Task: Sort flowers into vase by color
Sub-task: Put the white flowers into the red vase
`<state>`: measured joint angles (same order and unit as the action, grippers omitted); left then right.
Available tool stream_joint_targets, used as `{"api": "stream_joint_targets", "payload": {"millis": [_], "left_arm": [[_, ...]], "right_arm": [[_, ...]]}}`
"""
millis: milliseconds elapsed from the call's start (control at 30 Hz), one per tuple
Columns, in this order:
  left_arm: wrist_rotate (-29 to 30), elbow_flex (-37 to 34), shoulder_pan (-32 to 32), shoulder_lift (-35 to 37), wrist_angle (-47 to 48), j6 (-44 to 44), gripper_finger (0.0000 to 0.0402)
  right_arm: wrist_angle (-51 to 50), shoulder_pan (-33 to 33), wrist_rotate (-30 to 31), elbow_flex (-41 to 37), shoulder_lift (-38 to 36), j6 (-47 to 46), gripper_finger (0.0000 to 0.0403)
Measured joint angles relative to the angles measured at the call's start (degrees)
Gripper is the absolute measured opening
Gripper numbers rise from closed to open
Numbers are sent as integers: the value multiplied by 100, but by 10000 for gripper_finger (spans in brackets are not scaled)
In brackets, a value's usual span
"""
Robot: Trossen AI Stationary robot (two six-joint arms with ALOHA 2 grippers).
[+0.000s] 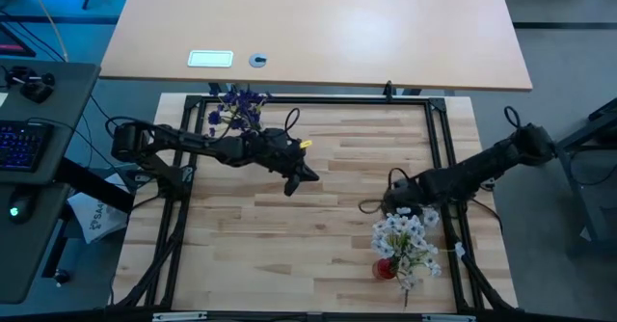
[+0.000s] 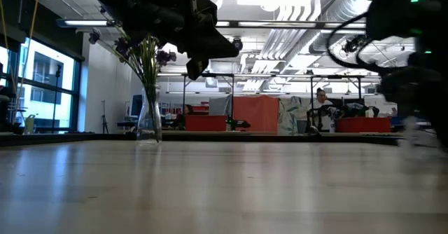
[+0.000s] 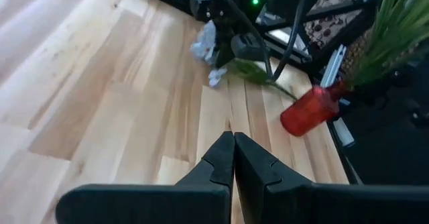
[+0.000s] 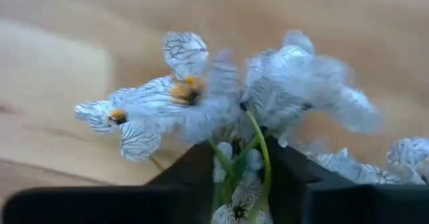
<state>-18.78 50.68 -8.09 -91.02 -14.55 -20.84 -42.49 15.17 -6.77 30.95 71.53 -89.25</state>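
The right gripper (image 1: 388, 204) is closing on a spray of white flowers (image 4: 201, 103) by its green stems — over the table's (image 1: 318, 254) right side, just behind the red vase (image 1: 386, 268) already full of white blooms near the right front corner. The left gripper (image 1: 294, 183) hovers mid-table, fingers pressed together and empty — the purple flowers (image 1: 238, 106) stand in a clear vase (image 2: 148, 122) at the far left edge.

The left claw (image 1: 294, 181) hangs closed over mid-table, while the right claw (image 1: 393, 203) is closing near the right edge.
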Motion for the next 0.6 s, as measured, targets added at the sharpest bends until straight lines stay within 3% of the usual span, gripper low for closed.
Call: {"api": "stream_joint_targets", "payload": {"millis": [133,367,600], "left_arm": [[4,0,-100,0,-278,-112,0],[-24,0,-167,78,-634,-460,0],[15,-1,-164,635,-638,-560,0]], "right_arm": [[-74,-676,471,308,0,1215,14],[-232,-2114,1162,1118,0,3536,7],[-229,-3351,1656,2364,0,5693,3]]}}
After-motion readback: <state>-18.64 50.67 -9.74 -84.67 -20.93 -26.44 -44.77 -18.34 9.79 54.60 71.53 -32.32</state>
